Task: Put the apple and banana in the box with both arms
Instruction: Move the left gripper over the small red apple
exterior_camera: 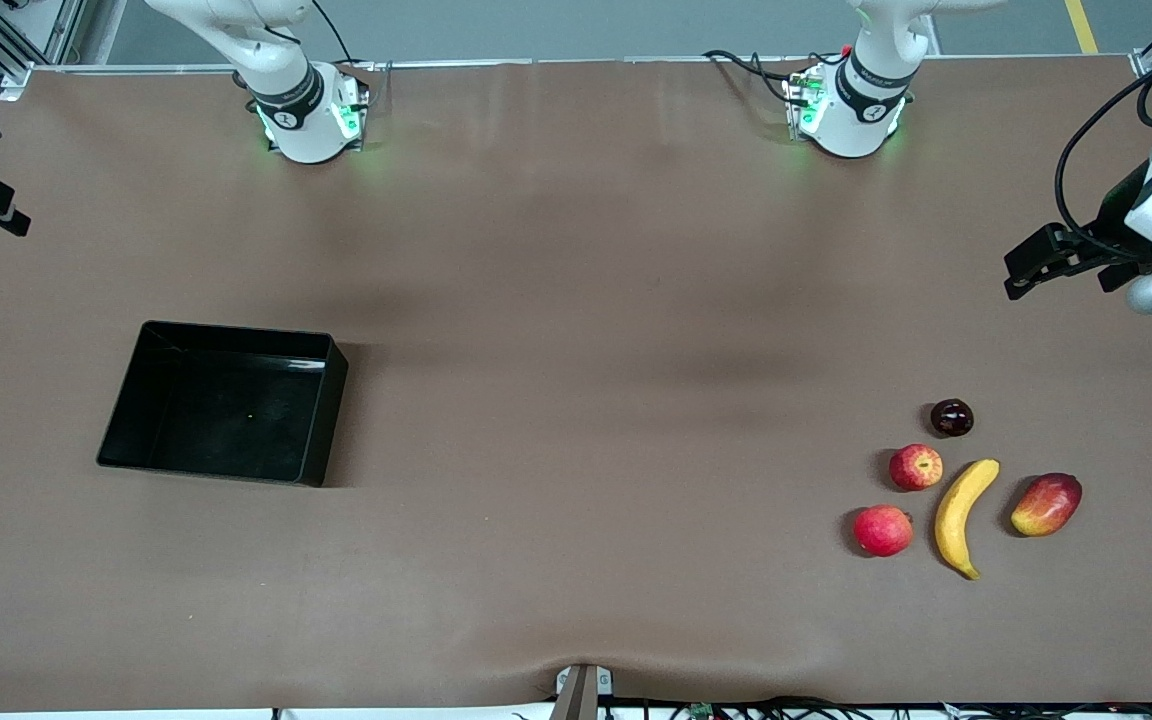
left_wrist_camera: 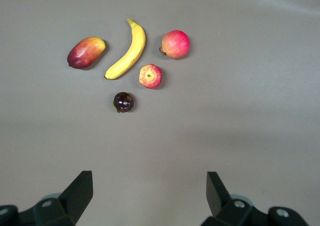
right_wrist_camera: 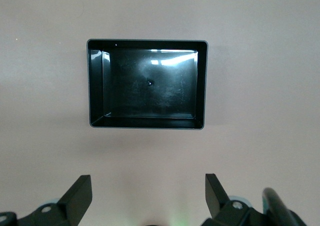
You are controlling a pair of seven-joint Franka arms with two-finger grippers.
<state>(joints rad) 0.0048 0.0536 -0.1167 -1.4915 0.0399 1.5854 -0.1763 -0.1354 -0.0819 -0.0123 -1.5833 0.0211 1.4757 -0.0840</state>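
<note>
Yellow curved banana (exterior_camera: 964,517) is lying just beside the small streaked red apple (exterior_camera: 916,467), toward the left arm's end; glossy black plastic box (exterior_camera: 321,425) is sitting empty, well apart; likely firm, light, best pinched mid-body; left gripper (left_wrist_camera: 149,192) and right gripper (right_wrist_camera: 148,192) are hanging spread, empty.

Mango (exterior_camera: 1046,505), pinkish-red fruit (exterior_camera: 882,530), dark plum (exterior_camera: 952,417)

Box (exterior_camera: 223,402) at right arm's end; apple (exterior_camera: 916,467) just beside banana (exterior_camera: 963,517) at left arm's end.
</note>
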